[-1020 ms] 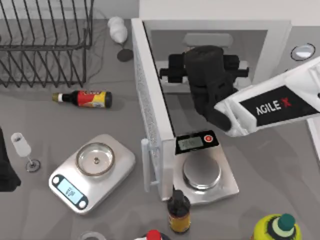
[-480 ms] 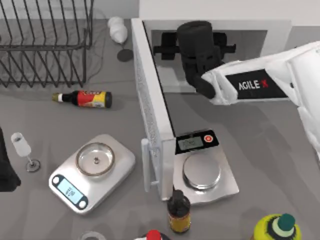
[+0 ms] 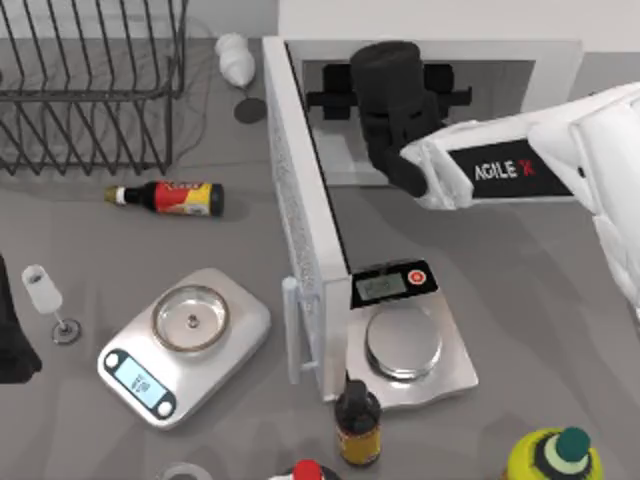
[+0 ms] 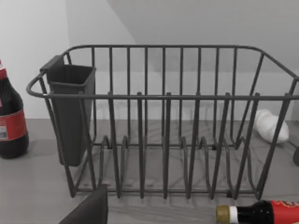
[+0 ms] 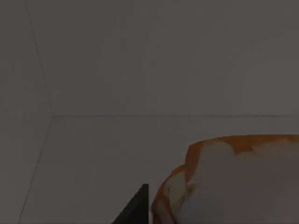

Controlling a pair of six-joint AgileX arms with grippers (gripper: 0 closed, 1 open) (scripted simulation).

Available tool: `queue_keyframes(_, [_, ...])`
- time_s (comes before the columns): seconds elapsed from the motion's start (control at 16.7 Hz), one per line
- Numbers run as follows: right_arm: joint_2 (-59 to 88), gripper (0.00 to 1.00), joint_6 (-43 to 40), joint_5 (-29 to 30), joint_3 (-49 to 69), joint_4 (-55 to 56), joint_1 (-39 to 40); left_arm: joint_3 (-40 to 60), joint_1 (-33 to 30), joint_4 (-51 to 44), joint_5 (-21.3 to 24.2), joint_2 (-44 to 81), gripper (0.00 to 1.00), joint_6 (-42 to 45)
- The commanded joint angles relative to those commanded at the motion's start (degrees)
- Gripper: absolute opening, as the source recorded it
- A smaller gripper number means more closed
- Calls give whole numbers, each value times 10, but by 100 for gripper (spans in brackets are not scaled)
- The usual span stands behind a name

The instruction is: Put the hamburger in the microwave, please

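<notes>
Hamburger (image 5: 233,182), a small round one with an orange-tan bun edge, sits right under the right wrist camera, against the pale floor and back wall of the microwave's cavity; it is inside the oven, which is where the task wants it. One dark fingertip (image 5: 135,207) of the right gripper (image 3: 390,75) stands just beside the bun, but whether the jaws grip the burger or have parted from it I cannot tell. From above, the black wrist reaches well into the cavity of the large white boxy microwave (image 3: 560,60), and the white forearm slants in from the table's right, low enough to pass under the oven's top. The white handled door (image 3: 300,250) stands swung wide open toward the camera, leaving that path free. By my judgement the placing step is at or near its end, with release and withdrawal left.

The left arm (image 3: 12,340) is parked at the table's left edge, its camera facing a dark wire dish rack (image 4: 163,140).
</notes>
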Motion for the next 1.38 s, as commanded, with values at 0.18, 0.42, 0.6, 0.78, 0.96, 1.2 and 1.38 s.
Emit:
queue_keyframes(0.18, [0,0,0,0,0,0,0,0,0,0,0,0,100,0])
queue_keyframes(0.42, [0,30,0,0,0,0,0,0,0,0,0,0,100,0])
queue_keyframes(0.6, [0,53,0,0,0,0,0,0,0,0,0,0,100,0])
queue_keyframes(0.78, [0,75,0,0,0,0,0,0,0,0,0,0,100,0])
queue_keyframes(0.96, [0,98,0,0,0,0,0,0,0,0,0,0,100,0])
queue_keyframes(1.2, [0,100,0,0,0,0,0,0,0,0,0,0,100,0])
queue_keyframes(1.38, [0,100,0,0,0,0,0,0,0,0,0,0,100,0])
